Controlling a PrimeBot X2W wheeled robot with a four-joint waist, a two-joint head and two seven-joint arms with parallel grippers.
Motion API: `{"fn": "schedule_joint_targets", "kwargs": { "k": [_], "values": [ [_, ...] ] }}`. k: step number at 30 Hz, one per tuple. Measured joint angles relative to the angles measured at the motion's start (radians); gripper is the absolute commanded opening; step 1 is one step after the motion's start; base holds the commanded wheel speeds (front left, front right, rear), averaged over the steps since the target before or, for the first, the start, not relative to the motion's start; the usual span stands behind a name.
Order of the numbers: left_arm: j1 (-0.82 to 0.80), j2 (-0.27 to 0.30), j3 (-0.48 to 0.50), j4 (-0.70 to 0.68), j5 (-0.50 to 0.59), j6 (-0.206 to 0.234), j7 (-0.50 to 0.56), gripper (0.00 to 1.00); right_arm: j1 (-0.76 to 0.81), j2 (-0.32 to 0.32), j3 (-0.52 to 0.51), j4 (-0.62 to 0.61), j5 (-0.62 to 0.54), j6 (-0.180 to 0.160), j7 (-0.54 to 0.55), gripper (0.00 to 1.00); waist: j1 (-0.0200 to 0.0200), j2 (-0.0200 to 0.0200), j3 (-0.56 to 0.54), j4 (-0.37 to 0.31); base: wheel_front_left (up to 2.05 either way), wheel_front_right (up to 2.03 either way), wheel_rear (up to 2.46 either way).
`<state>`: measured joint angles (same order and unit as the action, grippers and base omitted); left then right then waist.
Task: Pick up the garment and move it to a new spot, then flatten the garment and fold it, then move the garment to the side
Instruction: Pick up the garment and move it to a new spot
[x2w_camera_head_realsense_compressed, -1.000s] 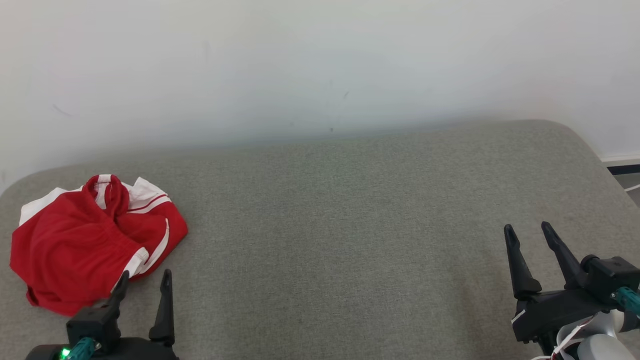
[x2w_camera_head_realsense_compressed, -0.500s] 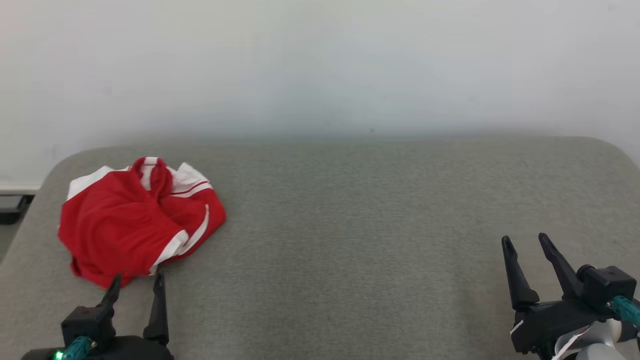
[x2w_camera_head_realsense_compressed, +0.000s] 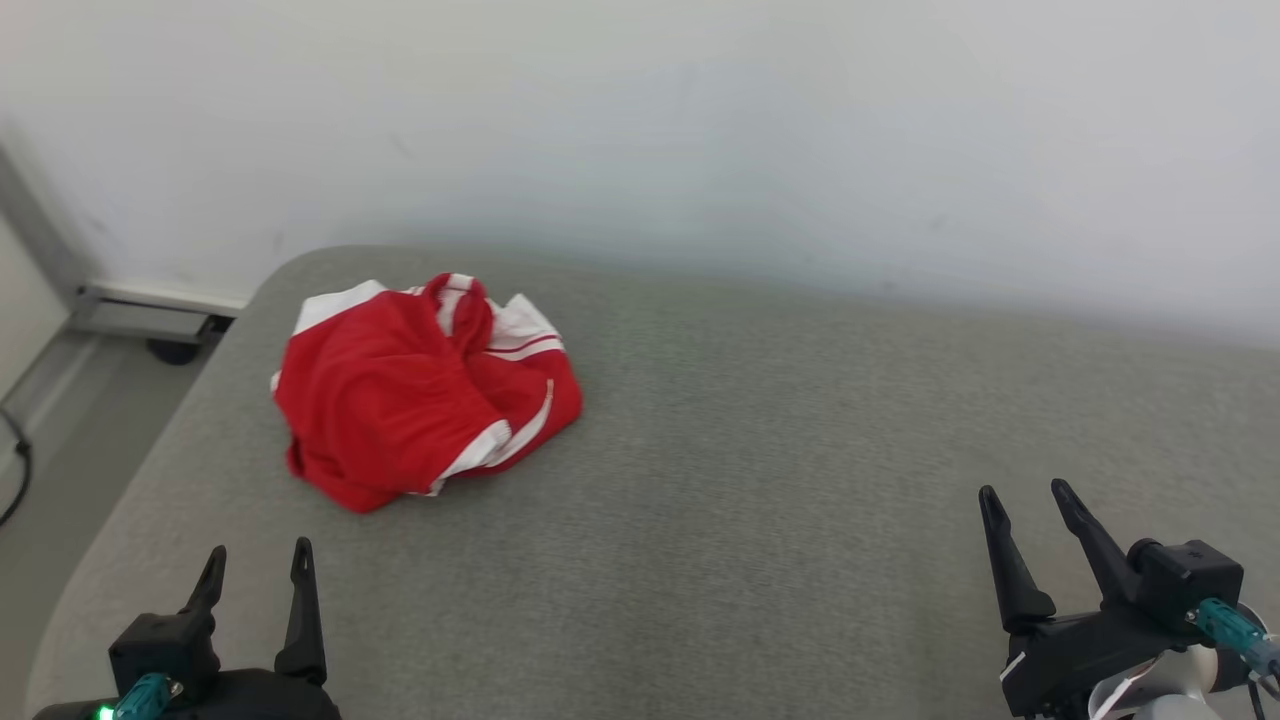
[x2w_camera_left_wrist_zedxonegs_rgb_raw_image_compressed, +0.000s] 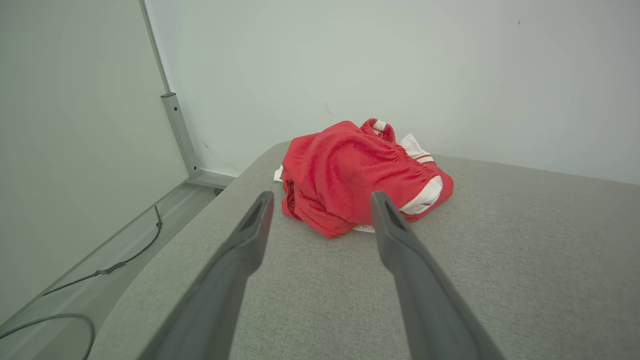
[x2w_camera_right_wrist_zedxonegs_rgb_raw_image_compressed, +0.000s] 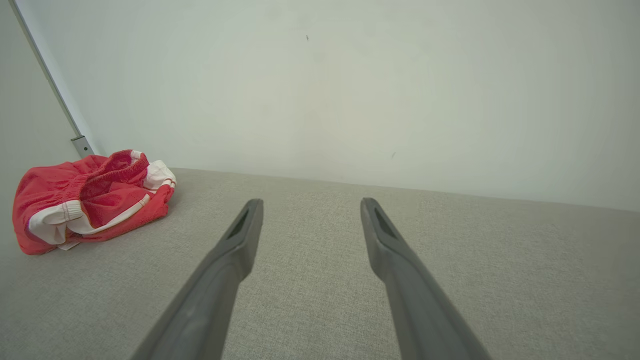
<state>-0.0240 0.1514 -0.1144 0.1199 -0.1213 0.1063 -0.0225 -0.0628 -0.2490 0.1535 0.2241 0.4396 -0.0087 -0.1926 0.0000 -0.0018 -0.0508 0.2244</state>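
A grey padded surface (x2w_camera_head_realsense_compressed: 760, 480) meets a white wall. The head camera has swung left, bringing the crumpled red garment (x2w_camera_head_realsense_compressed: 420, 400), at the pad's far-left corner, nearer mid-picture, so the pick-up looks about to start. The left gripper (x2w_camera_head_realsense_compressed: 260, 548) and right gripper (x2w_camera_head_realsense_compressed: 1024, 488) stand spread and empty, short of the cloth, and the left wrist view shows a white label (x2w_camera_left_wrist_zedxonegs_rgb_raw_image_compressed: 365, 228) under the near hem that the head view does not make out.
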Motion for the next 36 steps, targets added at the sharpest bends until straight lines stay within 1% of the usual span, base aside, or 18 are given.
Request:
{"fn": "schedule_joint_targets", "kwargs": {
  "k": [4,11,17,19,25,32,33,36],
  "values": [
    [0.000,-0.001,0.008,0.001,0.007,0.008,0.000,1.00,-0.002,0.007,0.009,0.004,0.000,0.000,0.000,1.00,0.0000,0.0000,-0.003,0.054,0.00,0.00,0.00],
    [0.000,-0.001,0.012,0.003,0.008,0.008,0.000,1.00,-0.007,0.020,0.021,0.012,0.000,0.002,-0.001,1.00,0.0000,0.0000,-0.010,0.142,0.00,0.00,0.00],
    [0.000,-0.002,0.017,0.003,0.009,0.008,0.002,1.00,-0.011,0.038,0.041,0.024,-0.002,0.002,-0.001,1.00,0.0000,0.0000,-0.018,0.199,0.00,0.00,0.00],
    [0.002,-0.002,0.026,0.001,0.016,0.008,0.002,1.00,-0.016,0.039,0.047,0.030,-0.003,0.009,-0.001,1.00,0.0000,0.0000,-0.021,0.211,0.00,0.00,0.00],
    [0.021,-0.001,0.039,-0.003,0.018,0.008,0.002,1.00,-0.030,0.042,0.053,0.037,-0.007,0.009,-0.001,1.00,0.0000,0.0000,-0.026,0.219,0.00,0.00,0.00],
    [0.020,-0.007,0.048,-0.011,0.012,0.008,0.004,1.00,-0.031,0.042,0.067,0.045,-0.011,0.011,0.000,1.00,0.0000,0.0000,-0.024,0.198,0.00,0.00,0.00],
    [0.017,-0.010,0.047,-0.011,0.000,0.006,0.007,1.00,-0.032,0.043,0.068,0.046,-0.012,0.013,0.000,1.00,0.0000,0.0000,-0.023,0.194,0.00,0.00,0.00],
    [-0.006,-0.007,0.042,-0.006,-0.021,-0.017,0.016,1.00,-0.049,0.044,0.077,0.055,-0.015,0.018,0.008,1.00,0.0000,0.0000,-0.020,0.179,0.00,0.00,0.00]
  ]
}}
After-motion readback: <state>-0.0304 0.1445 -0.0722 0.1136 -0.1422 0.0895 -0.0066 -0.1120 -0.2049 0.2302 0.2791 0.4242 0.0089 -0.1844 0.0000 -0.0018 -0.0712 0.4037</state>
